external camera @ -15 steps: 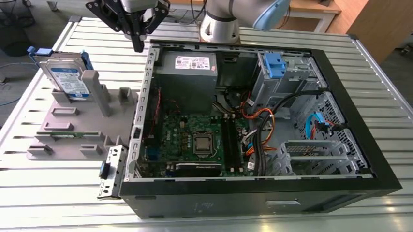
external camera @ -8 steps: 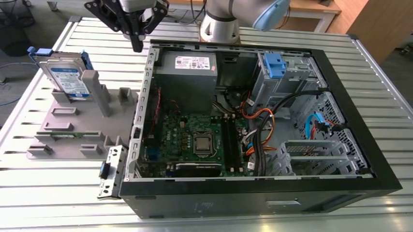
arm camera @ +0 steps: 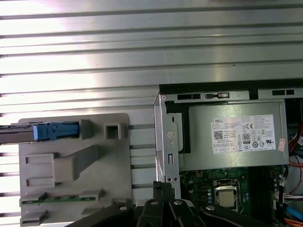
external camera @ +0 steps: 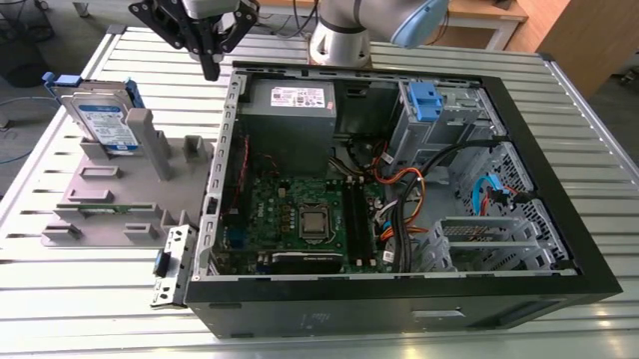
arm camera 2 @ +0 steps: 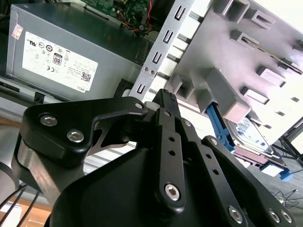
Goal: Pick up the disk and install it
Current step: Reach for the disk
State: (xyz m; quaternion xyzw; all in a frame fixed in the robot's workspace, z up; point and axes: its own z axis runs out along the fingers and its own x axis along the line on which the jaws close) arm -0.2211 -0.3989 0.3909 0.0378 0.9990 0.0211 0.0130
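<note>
the open computer case (external camera: 399,292) lies on its side on the slatted metal worktop (external camera: 100,60), its inside facing up. the pincer (external camera: 211,71) hangs above the case's corner beside the grey power supply (external camera: 289,112), just outside the case wall that faces the grey holder (external camera: 110,202). its black fingers point down and are clenched together with nothing between them. they touch neither the case nor the holder. both wrist views show this too: the tips of the pincer (arm camera 2: 164,97) (arm camera: 163,187) meet in one narrow stack.

the disk (external camera: 105,123) is not in the case. it stands upright on its edge in a slot of the holder, which lies flat on the worktop against the case's wall on the exterior view's left. the disk's white-and-blue label faces the viewer, and the blue frame shows along its edges. it is well apart from the pincer. in the second wrist view the disk (arm camera 2: 248,135) shows past the holder's (arm camera 2: 227,61) raised posts. in the first wrist view the disk (arm camera: 47,131) is seen edge-on from above, at the holder's (arm camera: 71,165) side away from the case.

inside the case, the green motherboard (external camera: 299,209) lies next to the power supply (arm camera 2: 57,56) (arm camera: 236,137). a small blue latch (external camera: 424,101) sits on the metal drive cage at the case's far side.
</note>
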